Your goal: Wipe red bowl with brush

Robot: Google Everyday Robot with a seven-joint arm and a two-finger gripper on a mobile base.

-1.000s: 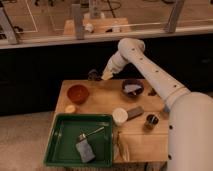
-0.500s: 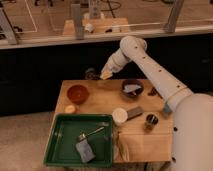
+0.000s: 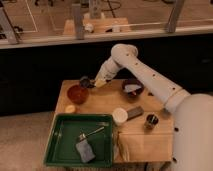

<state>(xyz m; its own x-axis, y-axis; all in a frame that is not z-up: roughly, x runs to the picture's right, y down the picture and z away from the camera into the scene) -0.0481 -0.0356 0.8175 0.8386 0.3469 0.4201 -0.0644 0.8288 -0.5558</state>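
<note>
Apparently mid-task: the gripper (image 3: 98, 82), fingers grasping the brush (image 3: 86, 81), hovers just beside the red bowl (image 3: 77, 93); wiping remains.

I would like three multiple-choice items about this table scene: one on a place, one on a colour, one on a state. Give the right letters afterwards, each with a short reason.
1. Where does the metal spoon lie?
A. inside the green tray
B. in the red bowl
C. on the floor

2. What colour is the cup near the middle of the table?
A. blue
B. white
C. black

3. Where is the hand in relation to the red bowl?
A. far away at the table's right edge
B. resting inside the green tray
C. just above the bowl's back right rim, with the brush at its tip

Answers:
1 A, the spoon lies on the tray floor beside a grey block.
2 B, the cup looks white.
3 C, the dark brush head sits at the bowl's far edge.
</note>
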